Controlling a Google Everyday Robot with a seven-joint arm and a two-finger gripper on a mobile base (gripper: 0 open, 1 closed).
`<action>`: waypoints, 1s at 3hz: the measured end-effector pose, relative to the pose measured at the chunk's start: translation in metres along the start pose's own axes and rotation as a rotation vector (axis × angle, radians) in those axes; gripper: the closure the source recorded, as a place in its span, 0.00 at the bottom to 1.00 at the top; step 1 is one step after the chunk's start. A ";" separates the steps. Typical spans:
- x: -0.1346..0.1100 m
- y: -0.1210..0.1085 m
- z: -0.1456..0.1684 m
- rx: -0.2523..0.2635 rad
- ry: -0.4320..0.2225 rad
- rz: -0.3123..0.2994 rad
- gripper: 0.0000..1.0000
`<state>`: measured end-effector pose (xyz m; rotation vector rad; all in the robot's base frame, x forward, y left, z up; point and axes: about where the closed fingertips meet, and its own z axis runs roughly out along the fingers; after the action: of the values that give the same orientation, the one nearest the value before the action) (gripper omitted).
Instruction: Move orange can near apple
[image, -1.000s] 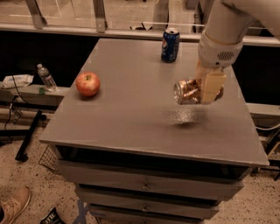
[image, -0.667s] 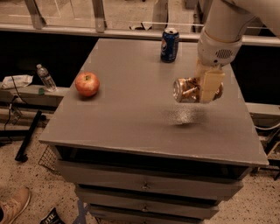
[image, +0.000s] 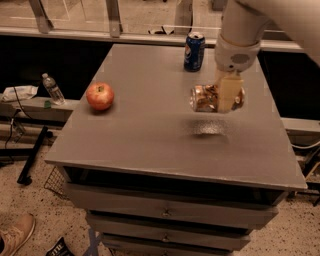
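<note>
The claw (image: 228, 96) is clamped on the orange can (image: 204, 98), held sideways above the right part of the bench (image: 150, 130), its shadow just beneath. The apple (image: 100, 96) sits well apart at the left. Best to carry straight left, away from the blue can (image: 194, 51) at the far edge. Lower gently beside the apple without nudging it, since both may roll.

Grey drawer cabinet (image: 150, 135), speckled floor (image: 37, 207), metal railing (image: 114, 17) behind
</note>
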<state>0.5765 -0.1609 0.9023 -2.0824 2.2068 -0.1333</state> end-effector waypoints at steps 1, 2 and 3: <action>-0.035 -0.032 0.002 0.033 0.076 0.084 1.00; -0.077 -0.051 0.001 0.083 0.099 0.136 1.00; -0.123 -0.055 0.000 0.123 0.097 0.109 1.00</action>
<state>0.6379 -0.0418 0.9121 -1.9260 2.2967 -0.3583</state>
